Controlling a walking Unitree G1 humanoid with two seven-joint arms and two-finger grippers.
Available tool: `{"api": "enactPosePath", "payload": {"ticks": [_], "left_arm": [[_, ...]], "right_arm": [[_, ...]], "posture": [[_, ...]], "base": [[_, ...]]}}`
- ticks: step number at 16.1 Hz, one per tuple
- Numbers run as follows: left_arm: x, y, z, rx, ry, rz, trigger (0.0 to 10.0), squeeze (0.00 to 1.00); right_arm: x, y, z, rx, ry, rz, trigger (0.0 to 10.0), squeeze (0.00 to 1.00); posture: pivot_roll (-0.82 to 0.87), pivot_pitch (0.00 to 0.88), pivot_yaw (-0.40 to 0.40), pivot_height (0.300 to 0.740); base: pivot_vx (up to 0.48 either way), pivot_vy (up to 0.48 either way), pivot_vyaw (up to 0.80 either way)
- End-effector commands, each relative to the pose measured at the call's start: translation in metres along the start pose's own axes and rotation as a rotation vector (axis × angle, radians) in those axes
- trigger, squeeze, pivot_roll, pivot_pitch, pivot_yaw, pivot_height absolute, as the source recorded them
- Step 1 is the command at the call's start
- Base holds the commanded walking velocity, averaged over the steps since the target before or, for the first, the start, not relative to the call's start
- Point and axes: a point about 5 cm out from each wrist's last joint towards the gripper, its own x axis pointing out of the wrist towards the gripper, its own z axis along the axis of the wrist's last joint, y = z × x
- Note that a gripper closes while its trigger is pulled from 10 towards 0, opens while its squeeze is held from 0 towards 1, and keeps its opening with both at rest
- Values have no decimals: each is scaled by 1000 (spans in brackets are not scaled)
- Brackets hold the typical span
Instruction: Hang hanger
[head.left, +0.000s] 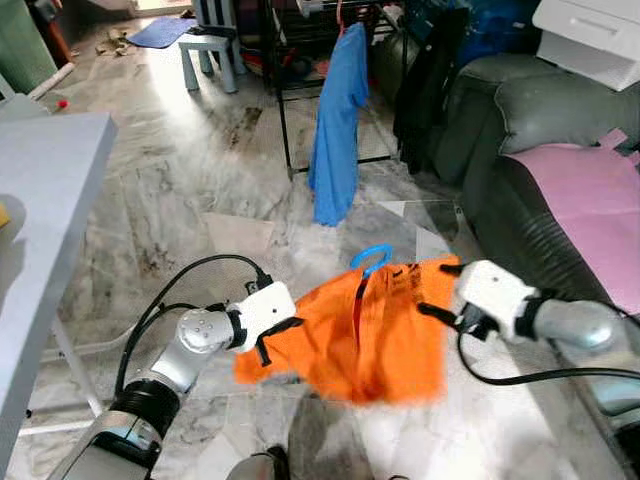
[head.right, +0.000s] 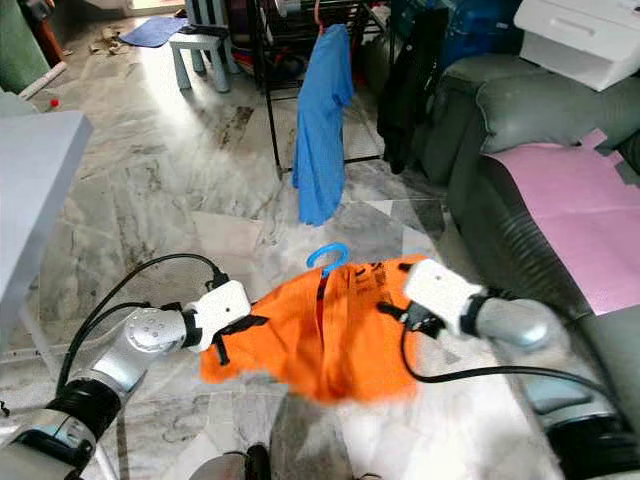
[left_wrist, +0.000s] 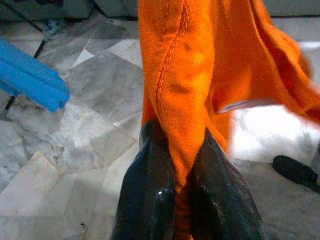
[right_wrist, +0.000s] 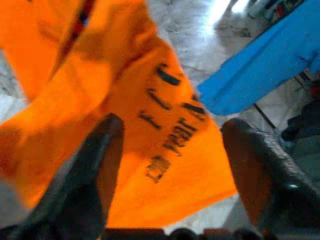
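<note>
An orange shirt (head.left: 370, 330) hangs on a blue hanger whose hook (head.left: 372, 257) sticks up from the collar, held low over the marble floor between my arms. My left gripper (head.left: 280, 335) is shut on the shirt's left edge; in the left wrist view the fabric (left_wrist: 200, 65) is pinched between the black fingers (left_wrist: 150, 190). My right gripper (head.left: 440, 290) sits at the shirt's right shoulder. In the right wrist view its fingers (right_wrist: 95, 165) stand wide apart, open, with the printed orange cloth (right_wrist: 150, 165) just beyond them. A black clothes rack (head.left: 285, 90) stands ahead with a blue shirt (head.left: 337, 120) on it.
A dark grey sofa (head.left: 520, 150) with a pink cloth (head.left: 590, 200) runs along the right. A grey table (head.left: 40, 200) edges in on the left. A small stool (head.left: 210, 55) and dark hanging clothes (head.left: 425, 80) stand at the back near the rack.
</note>
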Motion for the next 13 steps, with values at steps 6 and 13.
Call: {"api": "enactPosePath", "payload": {"ticks": [6,13], "left_arm": [[-5,-2,16,125,-90,-58,10000,0],[0,-23,33,182,-171,-146,10000,0]], "right_arm": [[-10,-12,-14,26,57,89,10000,1000],[-4,-11,-22,85,70,243,10000,965]], "posture": [[-94,113,23,740],[-74,109,15,740]], "base": [[0,0,0],[0,0,0]]}}
